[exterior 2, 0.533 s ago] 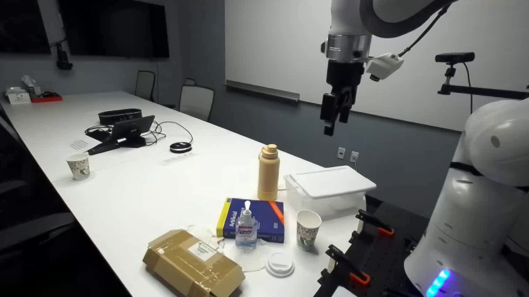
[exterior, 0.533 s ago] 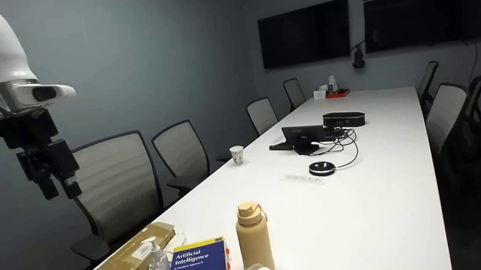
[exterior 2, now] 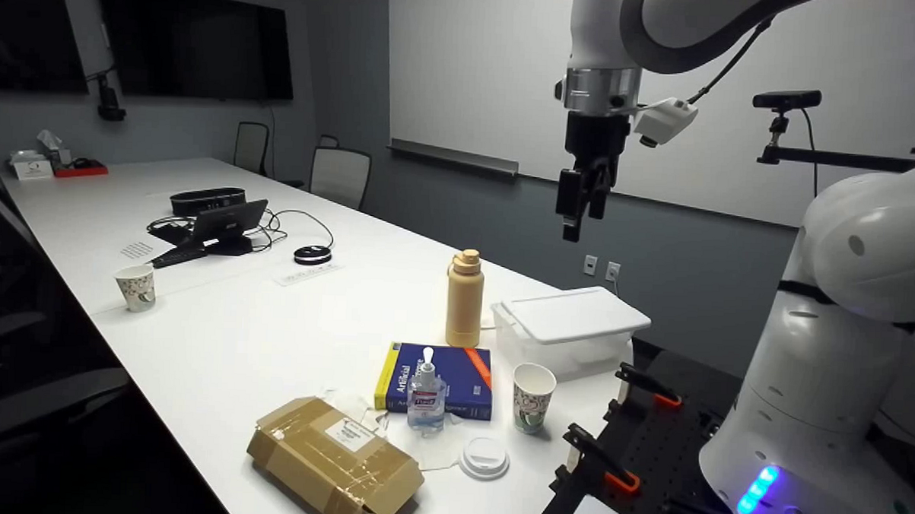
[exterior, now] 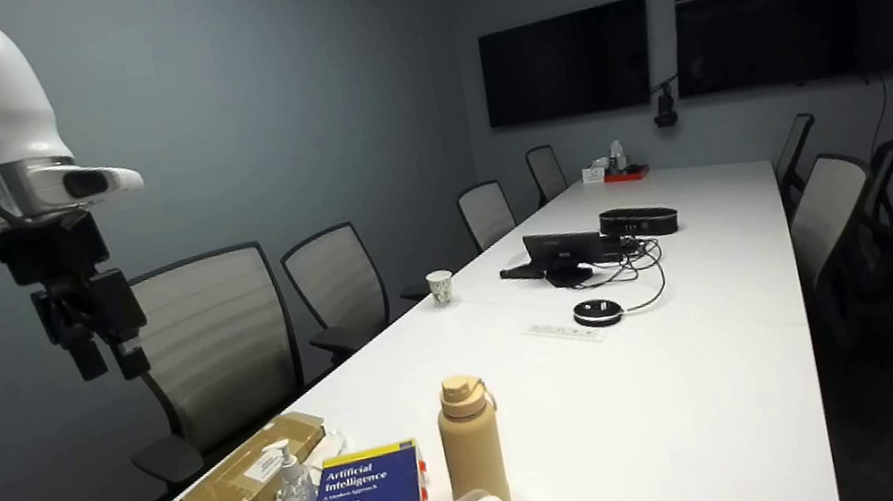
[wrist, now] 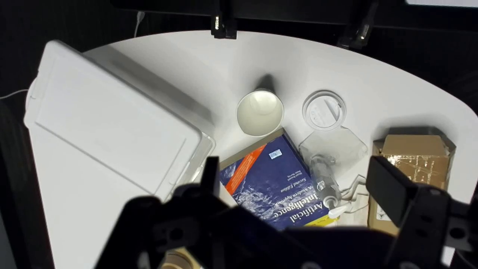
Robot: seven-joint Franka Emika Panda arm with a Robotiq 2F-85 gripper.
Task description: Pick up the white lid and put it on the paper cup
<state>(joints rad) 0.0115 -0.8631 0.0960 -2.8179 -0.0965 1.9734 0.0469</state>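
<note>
Because the small round white plastic lid (wrist: 324,110) lies flat on the white table (exterior 2: 310,328), offering only a low edge to pinch, a grasp from above may slip or push it away. It rests in the upper half of the wrist view, right of centre, near but not touching the small white paper cup with a coloured print (wrist: 257,119). The black two-fingered end effector (exterior 2: 584,222) hangs well above, its fingers spread wide with nothing between them. On the way down, a finger could knock the clear plastic pump bottle (exterior 2: 426,406) standing near the lid, or catch the thin pale sheet (wrist: 340,147) at the lid's edge. The cup looks light, so a lid pressed on off-centre could tip or crush it; the thick blue book (wrist: 274,181) close by might block one finger.

Seen from above, the cup shows nothing in it. Right of centre in an exterior view, a translucent plastic box (exterior 2: 576,358) wears a flat white cover (exterior 2: 573,314); pale shapes show dimly inside, too hazy to name. The tan capped bottle (exterior 2: 464,312) and brown cardboard box (exterior 2: 335,458) hide their contents.
</note>
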